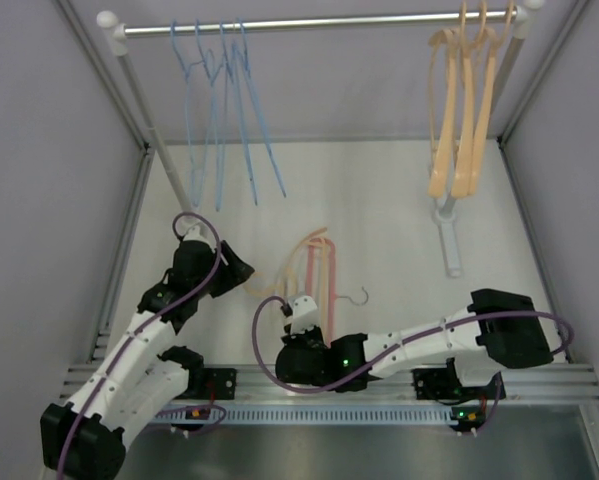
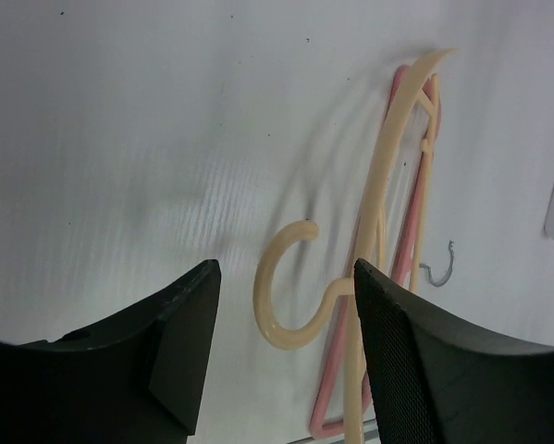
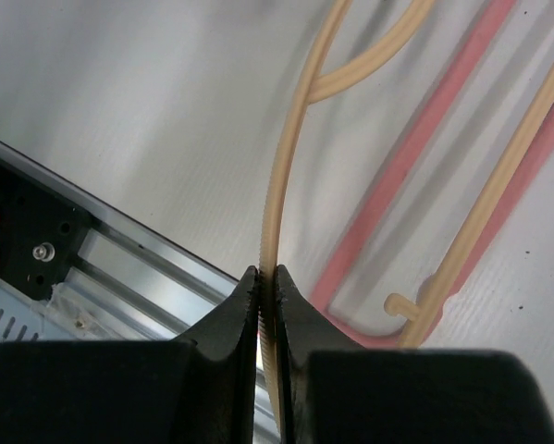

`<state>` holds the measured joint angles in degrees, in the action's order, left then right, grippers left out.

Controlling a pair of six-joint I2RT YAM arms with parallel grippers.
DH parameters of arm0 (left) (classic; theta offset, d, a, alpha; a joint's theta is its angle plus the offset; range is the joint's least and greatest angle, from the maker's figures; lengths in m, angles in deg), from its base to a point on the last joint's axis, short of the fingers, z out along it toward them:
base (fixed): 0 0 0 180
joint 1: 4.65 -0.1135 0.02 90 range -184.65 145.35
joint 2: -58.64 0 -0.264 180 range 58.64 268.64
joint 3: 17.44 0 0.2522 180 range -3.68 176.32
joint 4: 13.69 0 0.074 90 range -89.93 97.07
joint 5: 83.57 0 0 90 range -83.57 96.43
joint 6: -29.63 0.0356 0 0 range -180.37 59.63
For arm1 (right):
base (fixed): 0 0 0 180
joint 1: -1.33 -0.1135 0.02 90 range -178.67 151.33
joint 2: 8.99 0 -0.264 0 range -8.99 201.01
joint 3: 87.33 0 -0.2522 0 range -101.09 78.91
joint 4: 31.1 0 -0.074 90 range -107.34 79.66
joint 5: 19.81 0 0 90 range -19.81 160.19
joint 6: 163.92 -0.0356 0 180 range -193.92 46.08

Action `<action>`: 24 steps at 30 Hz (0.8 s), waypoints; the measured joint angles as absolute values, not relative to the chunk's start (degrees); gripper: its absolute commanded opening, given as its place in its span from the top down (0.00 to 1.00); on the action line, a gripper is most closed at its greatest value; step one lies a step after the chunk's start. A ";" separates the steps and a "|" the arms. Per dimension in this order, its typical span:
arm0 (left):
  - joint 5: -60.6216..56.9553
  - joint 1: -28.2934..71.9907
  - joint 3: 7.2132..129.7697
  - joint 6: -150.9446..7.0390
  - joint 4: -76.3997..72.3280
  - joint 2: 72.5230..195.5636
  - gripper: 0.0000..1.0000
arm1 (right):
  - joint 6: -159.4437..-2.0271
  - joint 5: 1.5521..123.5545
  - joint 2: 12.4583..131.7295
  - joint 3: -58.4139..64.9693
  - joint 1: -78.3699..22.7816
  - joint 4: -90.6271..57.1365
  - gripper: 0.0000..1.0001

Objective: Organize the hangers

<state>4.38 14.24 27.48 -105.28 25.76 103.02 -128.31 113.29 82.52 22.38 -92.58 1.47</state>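
Several thin light-blue hangers point(image 1: 224, 100) hang at the left of the silver rail point(image 1: 329, 22), and peach-orange hangers point(image 1: 464, 110) hang at its right. On the table, under a raised peach hanger point(image 1: 301, 258), lies a pink-red hanger point(image 1: 329, 290) with a metal hook point(image 1: 357, 297). My right gripper point(image 3: 267, 276) is shut on the peach hanger's thin ribbed bar point(image 3: 286, 157), with the pink-red hanger point(image 3: 415, 148) beneath. My left gripper point(image 2: 286, 273) stands open well above the table, the peach hook point(image 2: 277, 324) between its fingers and touching neither.
A white bracket point(image 1: 449, 240) lies on the table under the hanging peach hangers. An aluminium rail point(image 1: 379, 385) runs along the near edge by the arm bases. Grey walls close in both sides, and slanted poles point(image 1: 149, 130) carry the rail.
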 measured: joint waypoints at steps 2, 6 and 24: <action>4.38 14.24 27.74 -105.43 25.76 102.89 0.36 | -129.14 113.31 80.31 23.47 -92.79 1.93 1.00; 4.41 14.24 28.62 -105.47 25.76 102.86 0.36 | -130.21 113.74 75.72 24.87 -93.43 2.36 1.00; 4.80 14.07 30.74 -105.43 27.27 100.85 0.36 | -137.12 116.56 48.33 32.89 -95.40 5.14 1.00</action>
<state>4.80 14.07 30.74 -105.43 27.27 100.85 -137.12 116.56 48.33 32.89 -95.40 5.14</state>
